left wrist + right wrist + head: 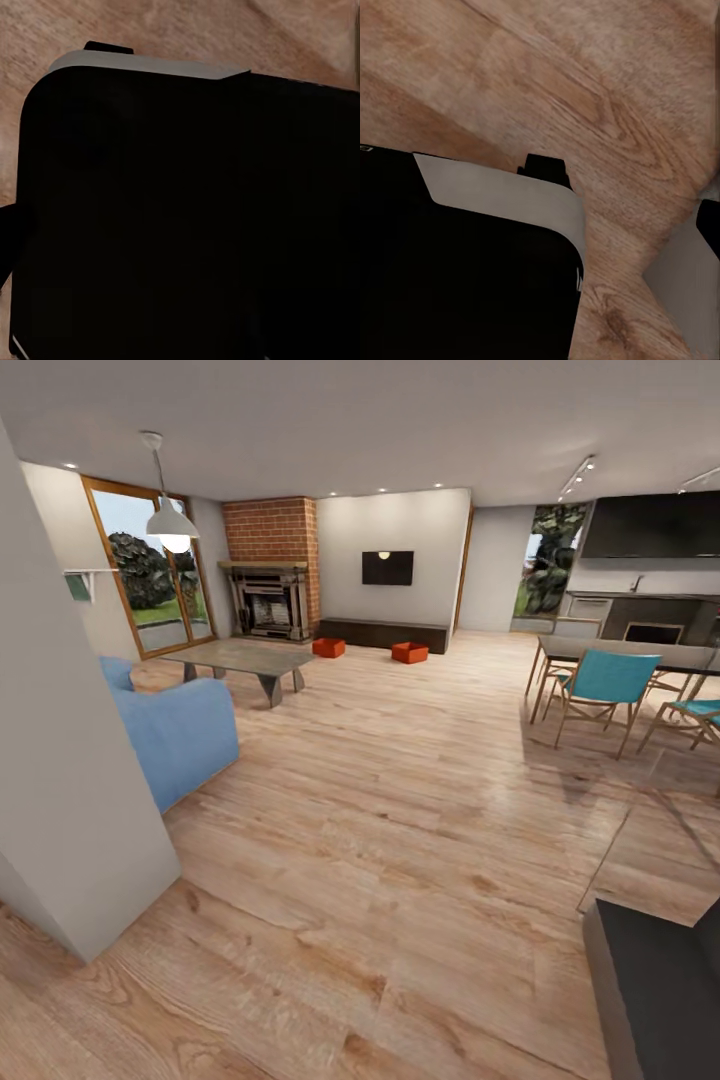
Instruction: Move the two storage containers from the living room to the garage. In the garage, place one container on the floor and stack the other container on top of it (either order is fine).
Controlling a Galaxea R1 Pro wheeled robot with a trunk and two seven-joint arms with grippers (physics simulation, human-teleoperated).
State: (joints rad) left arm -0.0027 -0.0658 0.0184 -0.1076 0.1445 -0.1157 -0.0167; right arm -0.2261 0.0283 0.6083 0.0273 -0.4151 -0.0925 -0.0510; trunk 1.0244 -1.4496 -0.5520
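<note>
We see the two storage containers (328, 648) (409, 652) on the far wood floor before the low bench (383, 634), well apart from us, and both our pincers are empty; driving there, we risk clipping the coffee table (243, 660) or sofa (172, 732).

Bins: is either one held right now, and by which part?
Neither. Both bins sit on the wood floor by the far bench, untouched.

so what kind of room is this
Most likely an open-plan living room of a home: a red-brick fireplace, a wall TV above a low dark bench, and a blue sofa on wood-plank floor. A dining table stands at the right.
</note>
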